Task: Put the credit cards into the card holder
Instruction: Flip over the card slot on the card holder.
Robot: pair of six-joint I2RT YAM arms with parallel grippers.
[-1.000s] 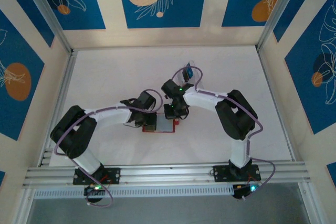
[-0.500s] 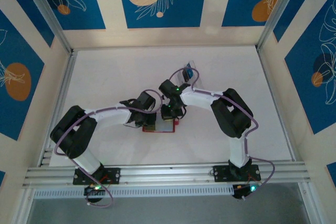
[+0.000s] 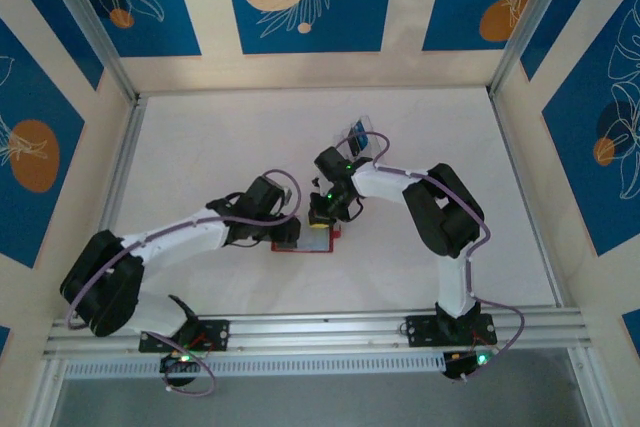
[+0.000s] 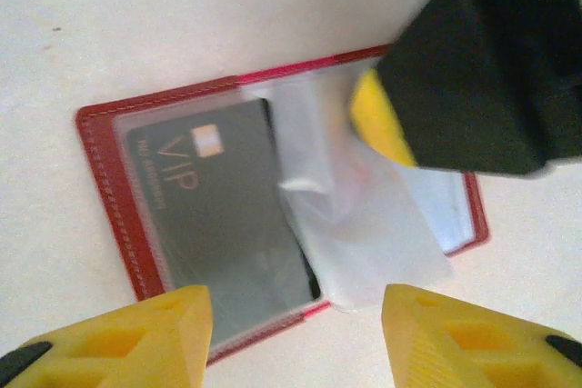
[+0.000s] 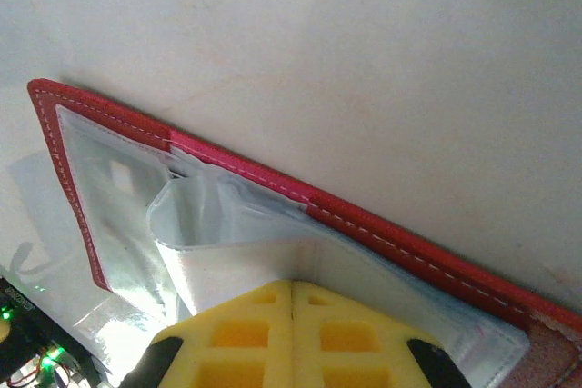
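Note:
The red card holder (image 4: 98, 168) lies open on the white table. A black card (image 4: 214, 215) marked VIP sits in its left clear pocket. My left gripper (image 4: 296, 333) hovers at the holder's near edge, open, with nothing between its yellow fingers (image 4: 136, 333). My right gripper (image 5: 291, 315) is shut, its tips pressing against a raised clear sleeve (image 5: 227, 256) of the card holder (image 5: 364, 220). From above, the card holder (image 3: 318, 241) lies between the left gripper (image 3: 288, 230) and the right gripper (image 3: 322, 217). A blue card (image 3: 358, 134) stands behind them.
A clear plastic tray (image 3: 370, 144) holding the blue card stands just behind the right arm. Both arms crowd the table's middle. Patterned blue walls and metal rails (image 3: 300, 332) enclose the table.
My left gripper has opened and drawn back from the black card, and it has risen a little. The right gripper has edged slightly left over the holder, still shut.

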